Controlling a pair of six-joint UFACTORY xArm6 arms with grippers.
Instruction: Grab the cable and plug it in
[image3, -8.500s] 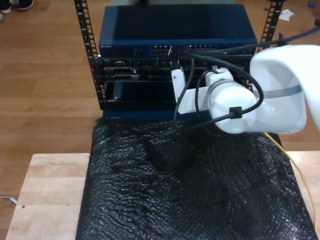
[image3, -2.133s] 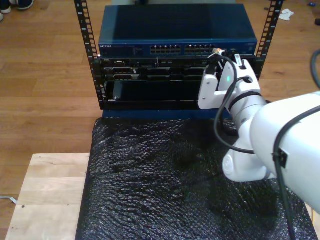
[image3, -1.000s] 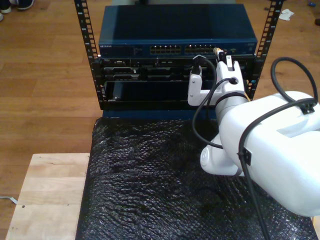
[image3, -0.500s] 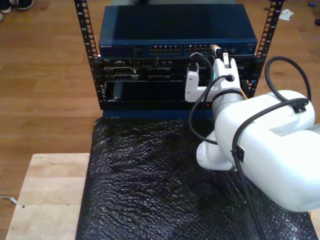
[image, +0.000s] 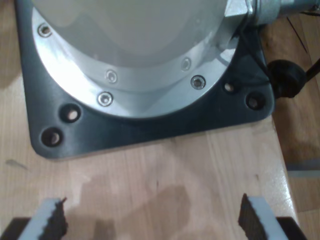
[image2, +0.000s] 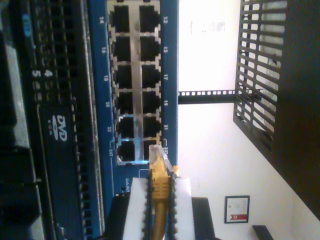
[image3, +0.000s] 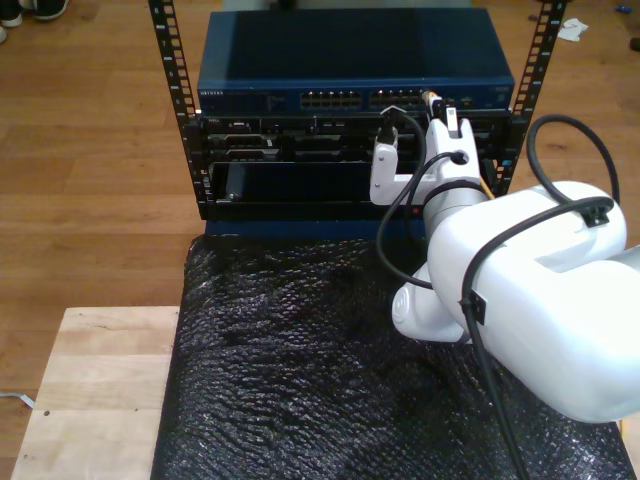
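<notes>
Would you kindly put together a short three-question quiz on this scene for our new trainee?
1. True or false: my second gripper is shut on the cable.
2. The plug sits: A) fully inside a port, B) just in front of the blue switch's ports, C) on the black mat.
3. Fill in: my first gripper hangs with its jaws ____ over the wooden tabletop.

Key: 1 true; 2 B; 3 open.
</notes>
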